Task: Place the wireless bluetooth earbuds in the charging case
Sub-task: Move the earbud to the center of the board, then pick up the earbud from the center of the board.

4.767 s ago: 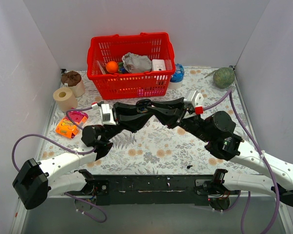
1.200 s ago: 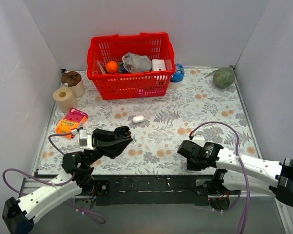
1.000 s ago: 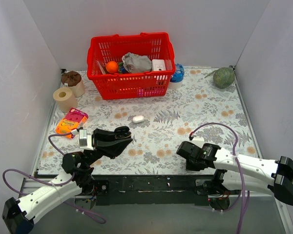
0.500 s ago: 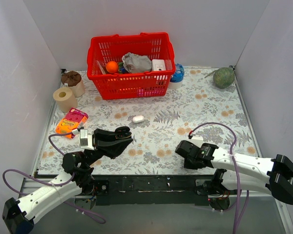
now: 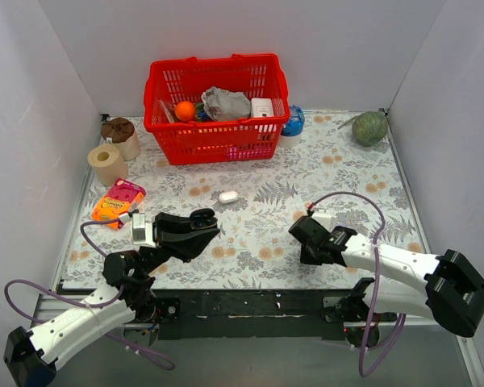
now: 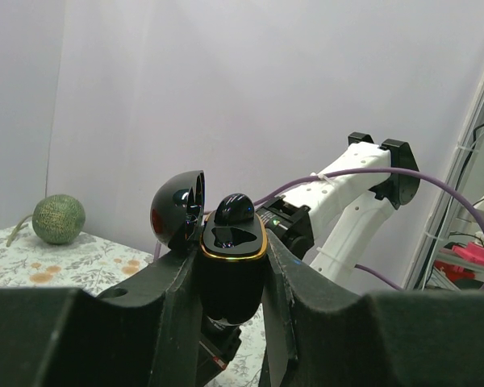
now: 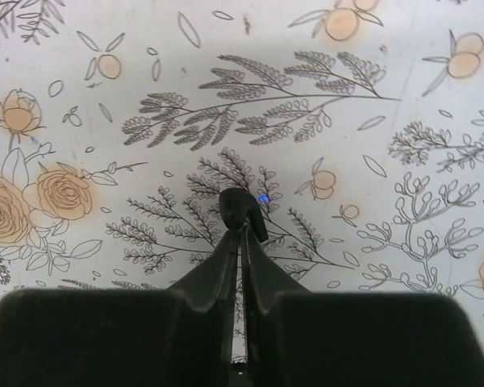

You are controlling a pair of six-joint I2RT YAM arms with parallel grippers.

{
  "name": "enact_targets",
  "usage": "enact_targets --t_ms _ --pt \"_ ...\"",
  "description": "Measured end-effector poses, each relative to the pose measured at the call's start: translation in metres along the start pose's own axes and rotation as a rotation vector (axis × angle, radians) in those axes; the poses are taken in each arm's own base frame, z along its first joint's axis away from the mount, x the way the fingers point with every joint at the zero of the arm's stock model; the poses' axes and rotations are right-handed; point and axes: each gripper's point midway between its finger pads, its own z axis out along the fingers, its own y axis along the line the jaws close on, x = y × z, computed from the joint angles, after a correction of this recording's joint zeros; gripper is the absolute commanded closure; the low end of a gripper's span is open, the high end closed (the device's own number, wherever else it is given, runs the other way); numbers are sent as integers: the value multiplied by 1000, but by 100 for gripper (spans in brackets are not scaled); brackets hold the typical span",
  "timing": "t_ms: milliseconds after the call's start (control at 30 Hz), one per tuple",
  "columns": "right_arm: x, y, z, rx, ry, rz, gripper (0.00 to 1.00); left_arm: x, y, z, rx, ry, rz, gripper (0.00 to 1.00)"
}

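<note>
My left gripper (image 6: 232,246) is shut on the black charging case (image 6: 230,282) and holds it upright above the table's near left. Its lid (image 6: 177,211) is open, and one black earbud (image 6: 235,208) sits in the gold-rimmed top. In the top view the left gripper (image 5: 195,231) points right. My right gripper (image 7: 243,231) is shut, with the second black earbud (image 7: 240,211) pinched at its fingertips and a small blue light on it, just over the floral cloth. In the top view the right gripper (image 5: 305,240) is near the front, right of centre.
A white pill-shaped case (image 5: 228,196) lies mid-table. A red basket (image 5: 216,97) of items stands at the back. Two paper rolls (image 5: 107,164) and an orange packet (image 5: 116,201) are at the left, and a green melon (image 5: 369,127) at the back right.
Both arms pulled back from mid-table to the near edge. Over the last second my right gripper moved a little left and away from the front edge. The left arm stayed still.
</note>
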Motion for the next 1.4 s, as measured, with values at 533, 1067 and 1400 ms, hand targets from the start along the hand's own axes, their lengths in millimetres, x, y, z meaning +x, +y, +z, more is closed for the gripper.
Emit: enact_targets --t_ms 533,1067,1400 --pt "-30 48 -20 -157 -20 -150 43 12 8 1 -22 27 -11 100" --pt "-42 14 -9 -15 -26 -127 38 13 8 -1 -28 38 -14 100" --pt "-37 11 9 15 1 -124 48 12 8 -2 -29 38 -12 100"
